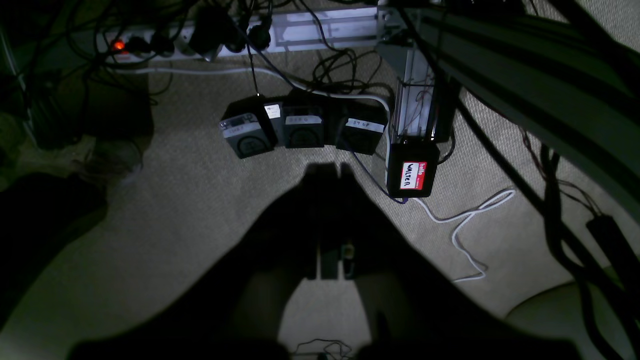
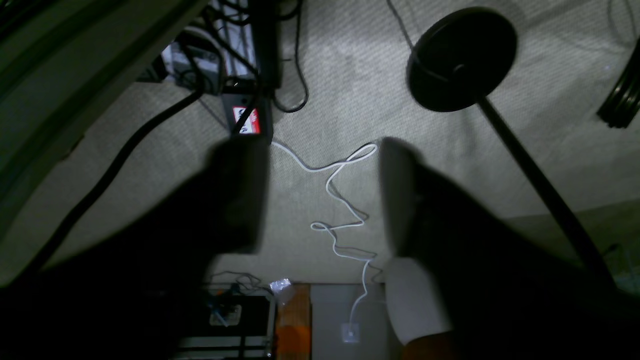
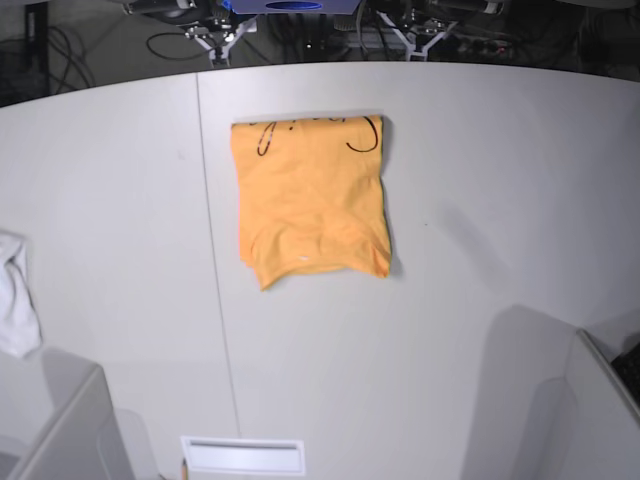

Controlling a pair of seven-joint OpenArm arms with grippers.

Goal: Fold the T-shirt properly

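Observation:
The orange T-shirt [image 3: 312, 195] lies folded into a rough rectangle on the white table [image 3: 500, 200], left of middle toward the back, with black cursive marks along its far edge. It does not show in either wrist view. My left gripper [image 1: 330, 170] hangs over the carpeted floor off the table, its dark fingers pressed together and empty. My right gripper [image 2: 320, 150] also hangs over the floor, its two fingers wide apart and empty. Both grippers show at the top edge of the base view.
A small white cloth [image 3: 15, 295] lies at the table's left edge. A white slotted plate [image 3: 243, 455] sits at the front edge. On the floor are black power bricks [image 1: 302, 127], a power strip [image 1: 150, 45], a white cable [image 2: 340, 210] and a lamp base [image 2: 462, 57].

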